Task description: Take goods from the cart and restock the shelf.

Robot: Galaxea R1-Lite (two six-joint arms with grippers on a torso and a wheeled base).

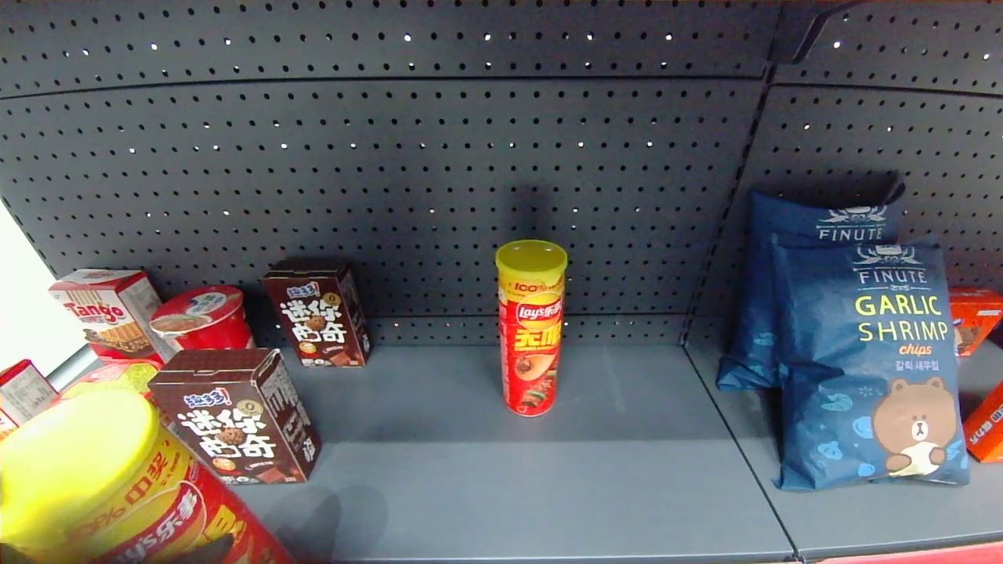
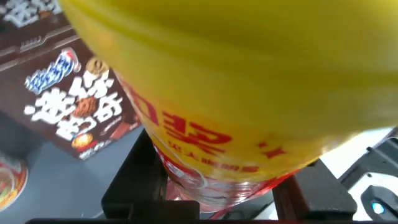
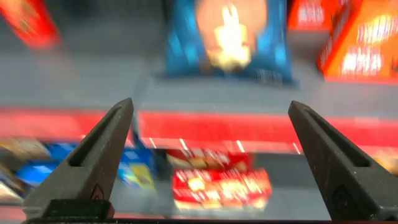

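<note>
A red chips can with a yellow lid (image 1: 94,478) stands out at the near left corner of the head view, tilted, in front of the shelf (image 1: 486,486). My left gripper (image 2: 224,190) is shut on its body, one black finger (image 2: 134,180) on each side of the can (image 2: 236,93). Another can of the same kind (image 1: 531,329) stands upright in the middle of the shelf near the back wall. My right gripper (image 3: 210,104) is open and holds nothing, in front of and below the shelf's red front edge (image 3: 249,127).
Two brown cookie boxes (image 1: 235,415) (image 1: 317,313), a wafer box (image 1: 106,309) and a red cup (image 1: 202,317) stand at the shelf's left. Blue chip bags (image 1: 862,360) and orange boxes (image 1: 975,313) fill the right section. Red packs (image 3: 221,186) lie on a lower level.
</note>
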